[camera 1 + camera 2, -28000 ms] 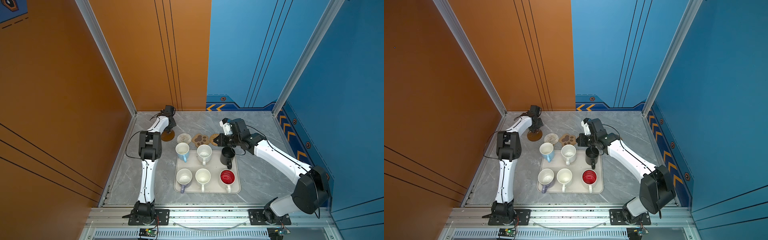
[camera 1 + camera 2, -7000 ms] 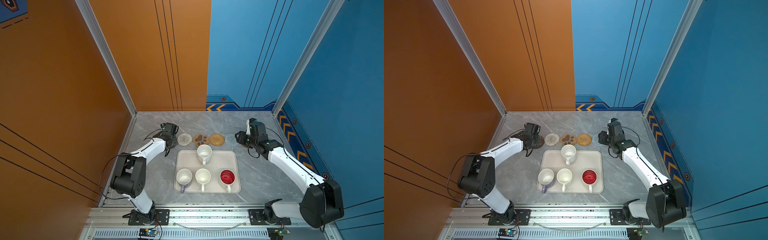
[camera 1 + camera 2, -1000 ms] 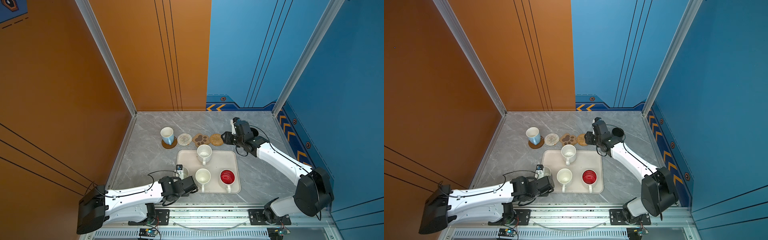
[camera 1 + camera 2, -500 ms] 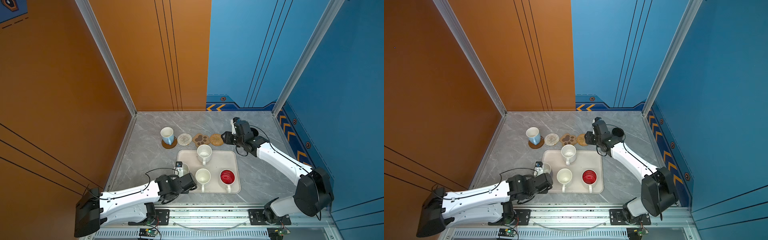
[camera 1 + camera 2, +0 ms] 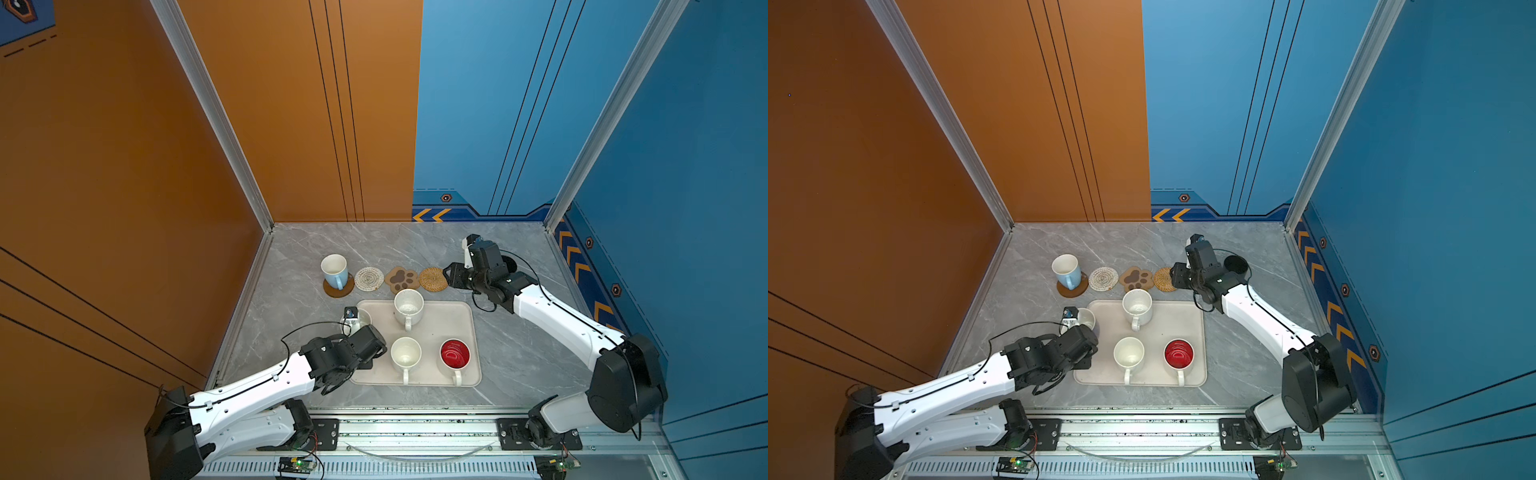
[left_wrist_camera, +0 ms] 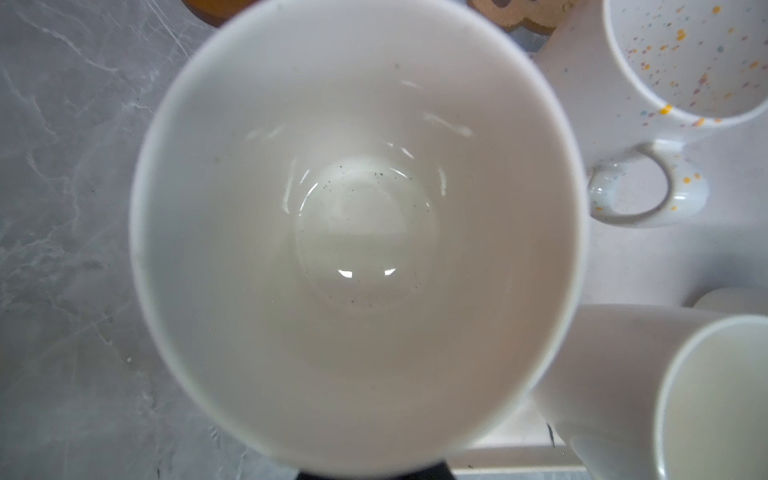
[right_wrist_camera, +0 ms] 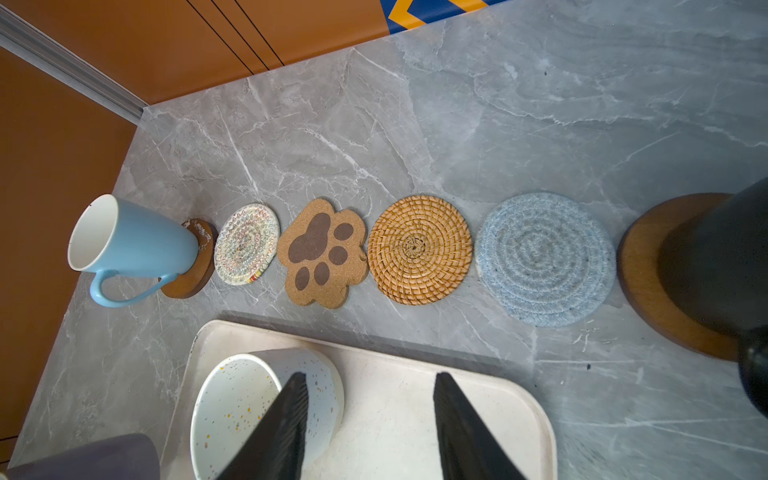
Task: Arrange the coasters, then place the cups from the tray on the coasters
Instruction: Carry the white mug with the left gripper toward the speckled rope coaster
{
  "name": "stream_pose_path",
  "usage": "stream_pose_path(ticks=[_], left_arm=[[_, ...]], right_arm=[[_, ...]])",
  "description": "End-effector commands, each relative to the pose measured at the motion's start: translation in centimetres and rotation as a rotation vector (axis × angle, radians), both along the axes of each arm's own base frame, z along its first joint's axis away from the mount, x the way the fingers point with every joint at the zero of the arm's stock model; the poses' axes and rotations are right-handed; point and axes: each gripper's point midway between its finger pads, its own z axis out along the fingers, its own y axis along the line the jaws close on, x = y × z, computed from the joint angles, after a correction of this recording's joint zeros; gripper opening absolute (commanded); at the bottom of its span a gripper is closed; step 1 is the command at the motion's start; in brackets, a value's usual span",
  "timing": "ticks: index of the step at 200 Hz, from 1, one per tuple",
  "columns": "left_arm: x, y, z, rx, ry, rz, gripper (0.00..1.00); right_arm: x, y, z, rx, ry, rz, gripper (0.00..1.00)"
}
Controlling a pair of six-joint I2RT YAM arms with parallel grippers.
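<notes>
Left claw (image 5: 354, 327) is clamped on the lilac cup (image 5: 364, 318), held over the left edge of the tray (image 5: 440, 324); right claw (image 7: 370, 376) stands apart, empty. Placement step: next I should centre it on the white woven coaster (image 5: 369, 279).

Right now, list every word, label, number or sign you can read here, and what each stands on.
No word or number is readable in any view.
yellow chevrons on the back wall's blue strip: arrows, no text.
side chevrons along the right wall's strip: no text.
hexagon emblem on the back strip: too small to read.
paw-shaped coaster: a paw print, no lettering.
</notes>
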Motion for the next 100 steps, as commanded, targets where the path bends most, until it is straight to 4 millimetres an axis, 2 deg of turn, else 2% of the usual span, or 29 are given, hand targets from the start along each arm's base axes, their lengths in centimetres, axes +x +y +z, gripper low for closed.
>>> stream_pose_path(ticks=[1,100], left_arm=[[2.7,-1.1,2.4,-0.029,-0.079,-0.023,0.00],[10.3,-2.5,2.4,-0.049,-0.098,-0.027,0.00]], right_arm=[[0.5,-0.1,0.1,-0.005,0.000,-0.001,0.48],[0.7,-1.0,0.1,0.012,0.006,-0.008,0.48]])
